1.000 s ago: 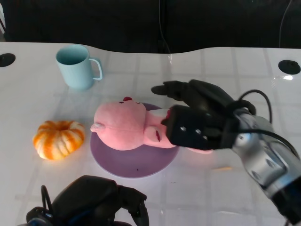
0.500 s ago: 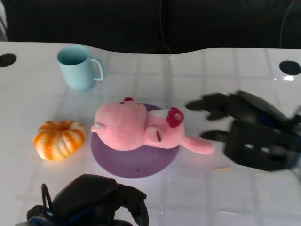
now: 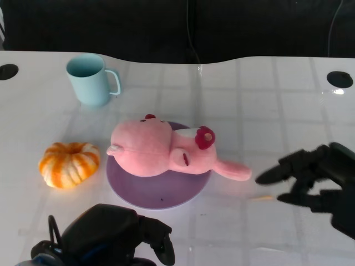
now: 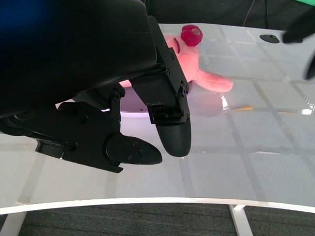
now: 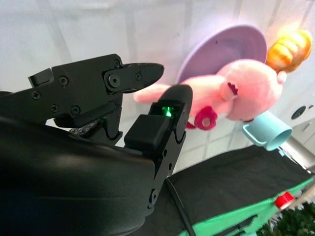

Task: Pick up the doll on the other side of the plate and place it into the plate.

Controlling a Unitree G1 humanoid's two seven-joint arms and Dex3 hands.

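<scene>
A pink plush doll with a dark red bow lies on its side on the purple plate, one leg hanging over the plate's right rim onto the table. The doll and plate show beyond my right hand's fingers in the right wrist view; the doll shows past my left hand in the left wrist view. My right hand hovers at the table's right, fingers spread, holding nothing, well clear of the doll. My left hand stays low at the near edge, fingers curled, empty.
A light blue mug stands at the back left. An orange and white pumpkin sits just left of the plate. Two round black holes mark the table's far corners. A dark cloth hangs behind the table.
My right hand has let go of the doll and drawn back to the right and toward me. The doll stays lying on the plate. My left hand has not moved.
</scene>
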